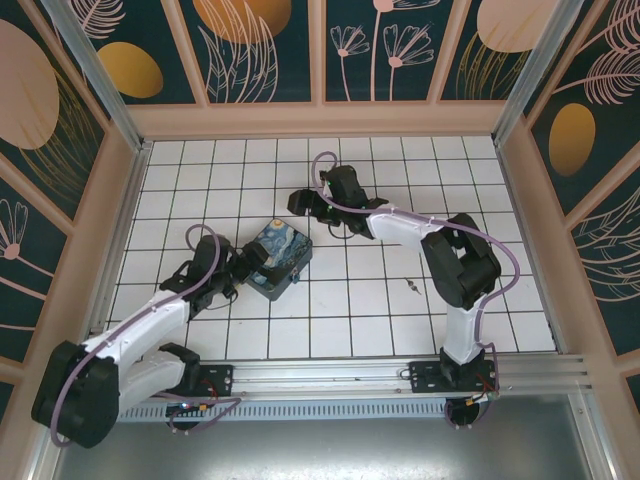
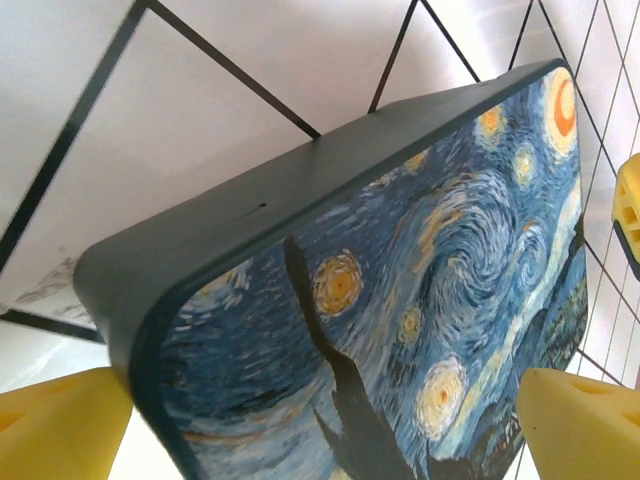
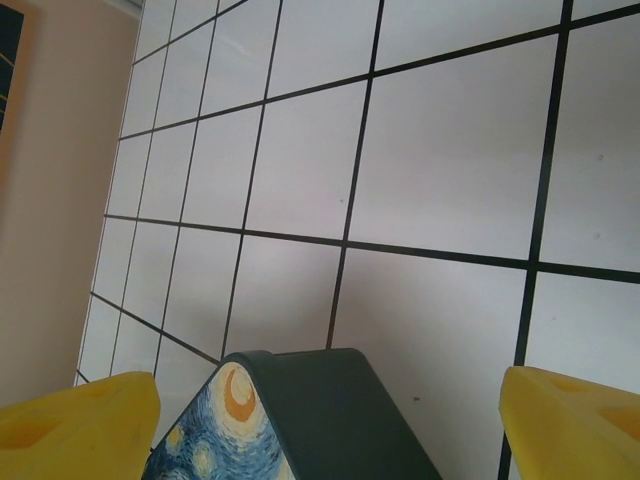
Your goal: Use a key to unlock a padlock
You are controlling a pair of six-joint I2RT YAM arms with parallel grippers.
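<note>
Lab test cell: tiled floor (image 1: 340, 310), floral panels (image 1: 260, 50), aluminium rail (image 1: 330, 375).

Key (image 1: 411, 287) right of box (image 1: 281, 257)

Left end effector (image 1: 247, 263) and right end effector (image 1: 303, 203) both spread wide

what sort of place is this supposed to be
Likely a small robot test enclosure: a white tiled floor with black grid lines, dark floral-printed wall panels, and a silver metal rail at the near edge.
</note>
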